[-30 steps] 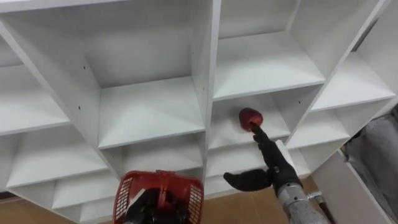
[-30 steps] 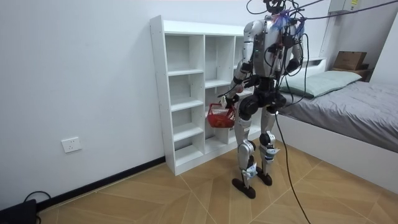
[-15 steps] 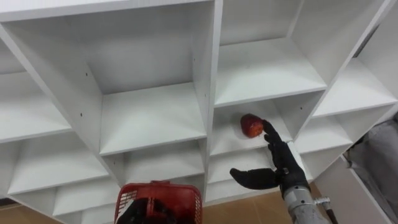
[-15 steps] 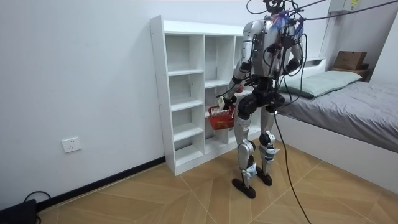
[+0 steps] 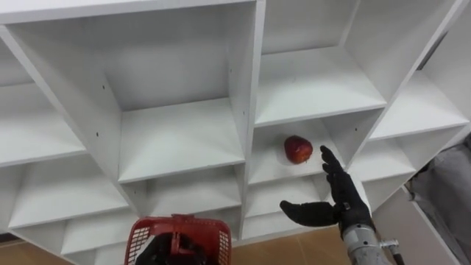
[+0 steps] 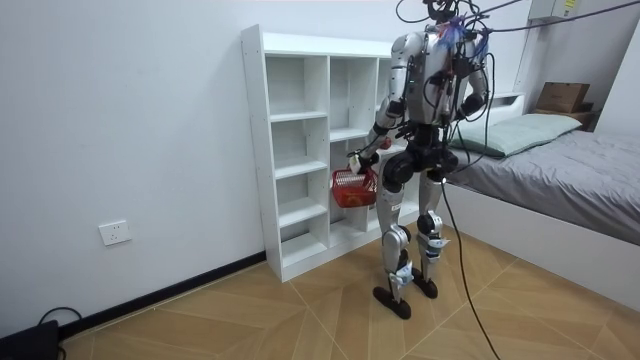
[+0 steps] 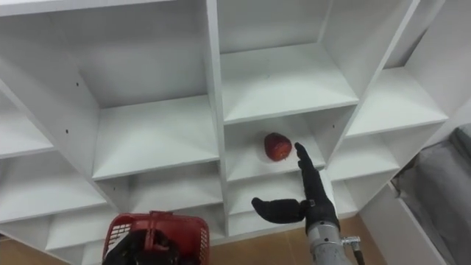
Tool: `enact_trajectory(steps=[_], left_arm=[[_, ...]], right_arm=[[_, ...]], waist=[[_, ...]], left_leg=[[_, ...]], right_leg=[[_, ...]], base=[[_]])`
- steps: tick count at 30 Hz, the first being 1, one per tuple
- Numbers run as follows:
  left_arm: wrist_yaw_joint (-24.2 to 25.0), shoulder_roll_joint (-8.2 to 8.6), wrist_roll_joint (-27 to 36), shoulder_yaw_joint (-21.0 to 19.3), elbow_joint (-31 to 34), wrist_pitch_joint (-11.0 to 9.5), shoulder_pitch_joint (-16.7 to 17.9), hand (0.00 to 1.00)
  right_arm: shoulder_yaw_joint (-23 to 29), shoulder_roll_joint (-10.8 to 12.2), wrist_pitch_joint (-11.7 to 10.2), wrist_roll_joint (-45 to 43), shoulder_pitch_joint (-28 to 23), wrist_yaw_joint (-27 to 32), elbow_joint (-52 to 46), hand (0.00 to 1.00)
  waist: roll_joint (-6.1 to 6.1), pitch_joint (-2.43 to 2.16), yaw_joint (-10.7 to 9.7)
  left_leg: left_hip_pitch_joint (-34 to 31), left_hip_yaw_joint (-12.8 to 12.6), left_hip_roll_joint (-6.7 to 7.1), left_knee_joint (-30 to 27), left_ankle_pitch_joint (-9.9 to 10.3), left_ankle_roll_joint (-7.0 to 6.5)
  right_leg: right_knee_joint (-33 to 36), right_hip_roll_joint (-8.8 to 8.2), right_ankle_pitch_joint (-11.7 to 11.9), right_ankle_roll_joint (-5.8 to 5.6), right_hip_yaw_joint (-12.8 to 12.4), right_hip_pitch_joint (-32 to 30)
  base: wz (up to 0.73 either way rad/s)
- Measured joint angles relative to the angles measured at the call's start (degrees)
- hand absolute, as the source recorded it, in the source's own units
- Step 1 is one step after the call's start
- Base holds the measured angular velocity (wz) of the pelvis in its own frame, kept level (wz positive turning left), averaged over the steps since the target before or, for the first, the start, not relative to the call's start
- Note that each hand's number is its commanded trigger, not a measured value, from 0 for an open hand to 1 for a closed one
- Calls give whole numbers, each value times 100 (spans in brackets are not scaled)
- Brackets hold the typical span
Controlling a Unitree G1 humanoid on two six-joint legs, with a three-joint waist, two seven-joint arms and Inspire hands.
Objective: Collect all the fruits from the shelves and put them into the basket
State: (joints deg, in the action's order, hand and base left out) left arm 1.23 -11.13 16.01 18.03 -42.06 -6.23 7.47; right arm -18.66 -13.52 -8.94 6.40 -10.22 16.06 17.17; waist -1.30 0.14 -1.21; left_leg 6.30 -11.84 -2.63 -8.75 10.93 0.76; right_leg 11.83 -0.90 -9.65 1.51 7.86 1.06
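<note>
Just beside apple (image 5: 297,149), right hand's (image 5: 340,205) fingers (image 5: 330,164) straight; basket (image 5: 219,237) in left hand (image 5: 163,252).

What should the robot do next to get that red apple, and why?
I'd guess it should push its right hand a bit forward and up, to curl its fingers round the apple. That hand is open, just below and right of the apple, not touching it. The red basket is at the left hand, ready.

Apple (image 5: 297,149) on closet shelf (image 5: 268,163), basket (image 5: 180,237) lower left
</note>
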Motion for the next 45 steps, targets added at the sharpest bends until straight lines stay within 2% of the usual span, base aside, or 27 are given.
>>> enact_trajectory(steps=[3,8,10,13,15,18,20,24,26,31,37,40,45], left_arm=[[10,-2,-38,-119,217,0,22,100],[45,-20,-43,-209,363,-2,22,100],[45,-14,-52,-209,399,-4,23,100],[48,-16,-40,-212,436,-49,0,100],[54,-26,-38,-217,435,-88,-45,100],[62,-26,-47,-227,413,-125,-48,100],[137,-31,-232,-290,402,-130,-67,100],[303,-36,-328,-360,109,-127,-178,100],[384,-36,-330,-361,-70,-108,-173,100],[461,-33,-342,-380,-156,-52,-181,100],[543,-20,-341,-370,-145,-18,-211,100],[573,-19,-333,-310,-143,-19,-283,100],[569,-27,-329,-137,-147,-18,-289,100]], right_arm=[[154,-1,0,-64,8,11,12,0],[474,-47,-1,-41,38,204,38,0],[490,-56,-36,-19,110,222,124,0],[487,-87,-180,14,439,258,581,0],[486,-163,-184,34,666,258,818,0],[487,-241,-240,167,954,251,1134,0],[543,-242,-240,240,1185,201,1415,0],[599,-244,-242,211,1613,124,1828,0],[613,-244,-243,207,1705,123,1885,0],[619,-242,-227,200,1988,17,2353,0],[640,-244,-226,229,2237,-75,2498,0],[636,-243,-226,226,2385,-72,2549,0],[628,-230,-227,212,2738,-31,2694,0]], waist=[[-15,5,7],[-66,48,31],[-62,52,31],[-58,50,29],[-74,50,30],[-117,72,101],[-197,98,161],[-289,105,211],[-283,109,293],[-242,135,419],[-129,180,524],[-81,172,603],[-72,174,670]], left_leg=[[-7,15,3,-10,0,0],[-67,96,14,-78,0,-1],[-110,103,8,-81,0,-1],[-323,145,0,-187,0,-1],[-490,178,4,-266,-2,-3],[-569,235,2,-312,-3,-3],[-655,339,8,-427,-1,-1],[-1003,454,16,-730,8,10],[-1209,584,24,-887,10,12],[-1490,690,42,-1022,12,16],[-2039,793,86,-1363,8,22],[-2283,850,99,-1510,5,21],[-2602,867,116,-1653,4,17]], right_leg=[[42,-7,0,0,14,3],[78,-7,-32,-3,29,-30],[88,-9,-30,0,30,-78],[129,-51,-7,22,172,-226],[229,-77,-18,33,208,-354],[330,-92,-37,58,255,-431],[313,-115,-73,69,354,-454],[520,-173,-132,99,453,-677],[638,-199,-156,122,509,-817],[1007,-283,-270,166,574,-1162],[1412,-381,-329,224,663,-1679],[1542,-409,-339,237,682,-1888],[1738,-449,-353,246,654,-2204]], base=[[2],[7],[0],[7],[10],[9],[23],[19],[16],[13],[10],[6],[3]])
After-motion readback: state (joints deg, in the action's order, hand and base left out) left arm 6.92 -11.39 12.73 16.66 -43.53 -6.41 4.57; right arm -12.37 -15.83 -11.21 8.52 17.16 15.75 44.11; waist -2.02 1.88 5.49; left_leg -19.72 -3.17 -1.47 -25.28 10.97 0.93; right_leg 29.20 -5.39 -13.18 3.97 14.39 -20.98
